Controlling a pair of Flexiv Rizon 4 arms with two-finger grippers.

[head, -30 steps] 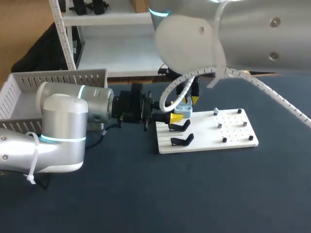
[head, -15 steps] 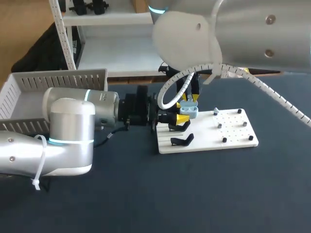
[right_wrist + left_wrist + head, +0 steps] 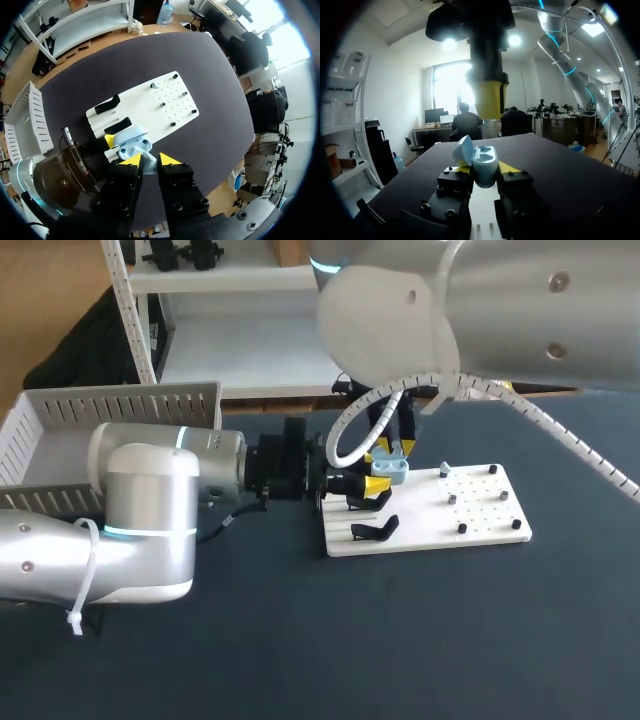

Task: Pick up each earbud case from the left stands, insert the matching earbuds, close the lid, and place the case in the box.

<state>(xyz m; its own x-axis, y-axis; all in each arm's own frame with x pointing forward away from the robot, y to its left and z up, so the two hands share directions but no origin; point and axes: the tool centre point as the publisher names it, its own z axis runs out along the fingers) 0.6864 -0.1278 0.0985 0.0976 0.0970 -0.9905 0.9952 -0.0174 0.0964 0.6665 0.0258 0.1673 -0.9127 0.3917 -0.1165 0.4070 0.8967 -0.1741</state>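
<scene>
Above the dark table, the left gripper clamps the open case; the right gripper, pinching an earbud, should lower it straight into its socket.

The left arm covers much of the box; the right arm hides the table's far edge.
</scene>
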